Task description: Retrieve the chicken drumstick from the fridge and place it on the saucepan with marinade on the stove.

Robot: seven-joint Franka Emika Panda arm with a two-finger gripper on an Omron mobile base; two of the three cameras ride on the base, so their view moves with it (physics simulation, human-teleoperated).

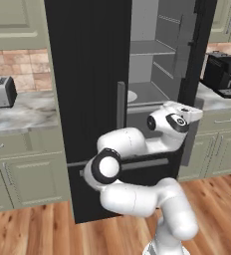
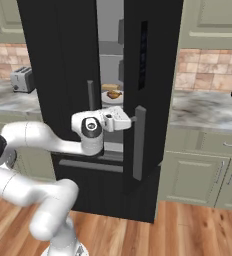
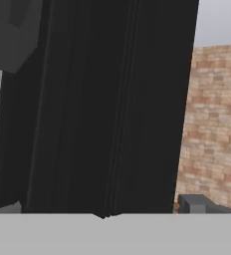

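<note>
The black fridge (image 1: 90,74) stands with its right door (image 2: 153,75) swung partly out, so the pale grey shelves show in the gap. On a middle shelf a white plate (image 2: 104,98) carries the golden-brown chicken drumstick (image 2: 114,94), with a paler tan piece behind it. My gripper (image 2: 130,120) hangs open in front of that shelf, right beside the right door's long grey handle (image 2: 139,145), holding nothing. In the hand view the door's black edge (image 3: 102,99) stands close ahead, and one fingertip (image 3: 192,203) shows at lower right. The saucepan with marinade and the stove are out of view.
The fridge's left door (image 1: 87,99) is shut, its handle (image 1: 121,104) near my forearm. A toaster (image 1: 0,92) sits on the left counter and a black coffee machine (image 1: 222,72) on the right counter. Green cabinets line both sides above a wooden floor.
</note>
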